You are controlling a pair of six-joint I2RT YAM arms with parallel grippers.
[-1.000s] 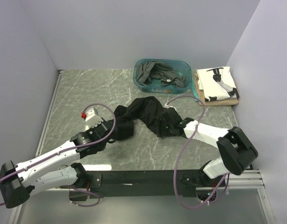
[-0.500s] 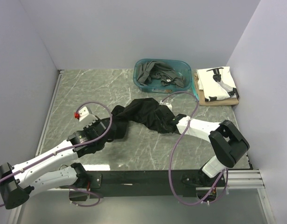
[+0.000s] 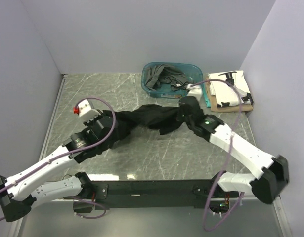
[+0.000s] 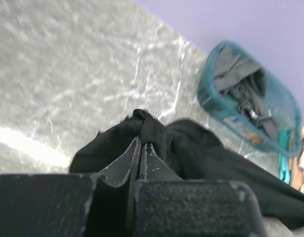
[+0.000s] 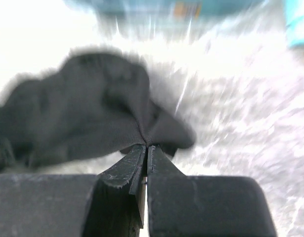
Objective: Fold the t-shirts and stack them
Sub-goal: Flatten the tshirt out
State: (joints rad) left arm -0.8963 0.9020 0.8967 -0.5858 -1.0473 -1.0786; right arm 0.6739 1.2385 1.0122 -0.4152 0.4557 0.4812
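Pale lilac walls close in a grey-green marbled worktop [image 3: 92, 94], and the black t-shirt [image 3: 152, 118] hangs between the two claws over its middle, bunched into a long rumpled rope and not yet spread out or folded. At the far side a teal tub [image 3: 143, 81] holds more grey shirts [image 3: 164, 78]. Just right of it, in the corner, a white printed shirt [image 3: 231, 89] sits folded on top of a tan shirt [image 3: 236, 107].

The left claw [image 4: 142, 143] is clamped on a small pleat at the black t-shirt's left end, fingers pressed together with cloth between them. The right claw [image 5: 147, 146] is pinched shut on a fold at the right end, close to the tub; its wrist view is blurred, but the cloth clearly gathers into the tips.

The main risk, as I judge it, is that both pinches hold only thin tucks of fabric whose place on the garment cannot be told. Pulling the ends apart could slip a tuck free, or stretch the shirt twisted instead of flat. The right arm also works near the tub and the finished stack, and its purple cable [image 3: 218, 80] loops over that corner, so a wide swing could snag or drag the folded shirts.
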